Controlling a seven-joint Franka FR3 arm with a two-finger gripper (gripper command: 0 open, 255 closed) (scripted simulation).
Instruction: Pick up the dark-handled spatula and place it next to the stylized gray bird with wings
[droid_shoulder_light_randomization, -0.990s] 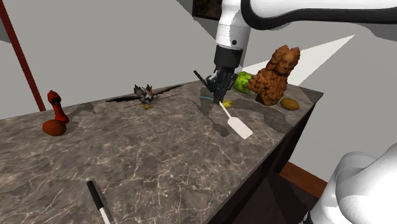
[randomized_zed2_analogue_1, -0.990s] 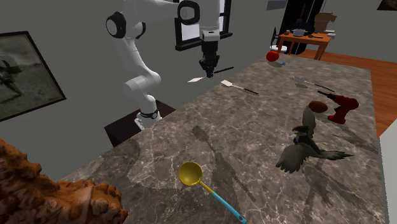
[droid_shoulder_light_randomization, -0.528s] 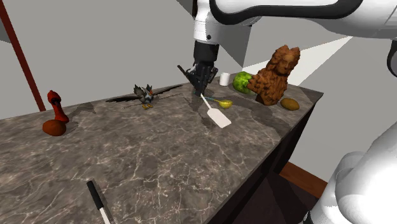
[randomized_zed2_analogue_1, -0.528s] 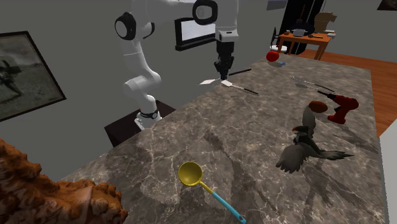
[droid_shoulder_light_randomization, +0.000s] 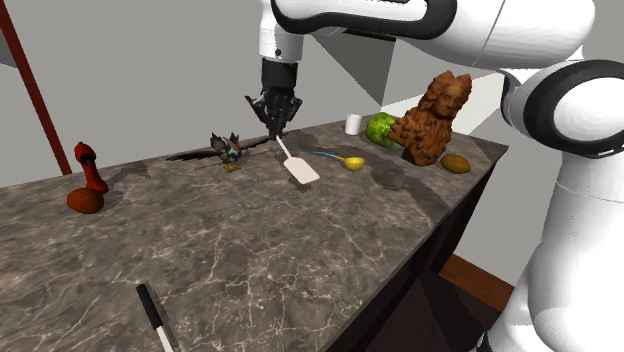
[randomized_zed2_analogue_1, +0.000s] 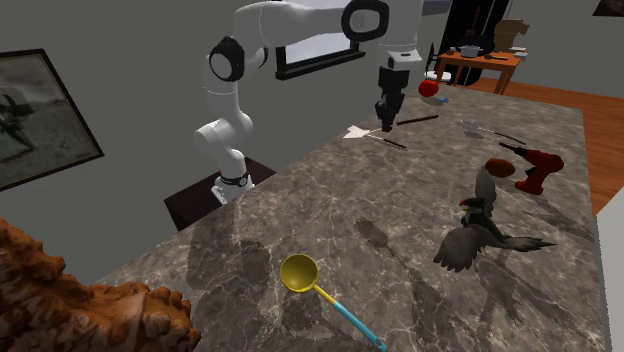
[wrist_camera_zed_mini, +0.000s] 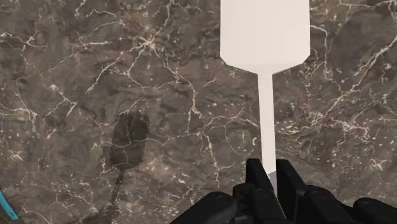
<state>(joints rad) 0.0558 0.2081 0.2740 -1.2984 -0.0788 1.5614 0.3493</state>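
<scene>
**Spatula gripped in the air, just right of the bird**

Counted from the shoulder view's left along the dark marble counter (droid_shoulder_light_randomization: 250, 250), there are ten loose things in all.

- One red power drill (droid_shoulder_light_randomization: 88, 165) stands at the far left, with one brown rounded lump (droid_shoulder_light_randomization: 85, 201) just in front of it.
- One black-handled utensil (droid_shoulder_light_randomization: 155, 320) with a white end lies alone near the front edge.
- One gray bird figure (droid_shoulder_light_randomization: 228, 148) sits toward the far edge with its wings spread wide.
- Just right of the bird hangs the single gripper (droid_shoulder_light_randomization: 275, 125). It holds the one dark-handled spatula (droid_shoulder_light_randomization: 300, 170).
- One yellow ladle (droid_shoulder_light_randomization: 345, 160) with a teal handle lies flat on the marble, right of the spatula.
- One white cup (droid_shoulder_light_randomization: 353, 124) stands behind the ladle.
- One green lumpy thing (droid_shoulder_light_randomization: 380, 128) touches one brown carved bust (droid_shoulder_light_randomization: 432, 118).
- One brown oval lump (droid_shoulder_light_randomization: 456, 163) lies just right of the bust, near the counter's right corner.

In the wrist view the two black fingers (wrist_camera_zed_mini: 257, 181) are drawn in almost together and pinch the spatula's thin white neck between them. The spatula's white blade slants down and to the right over the counter. Its dark handle juts out on the gripper's other side, up and toward the bird. It hangs above the marble, near the bird and apart from it.
</scene>
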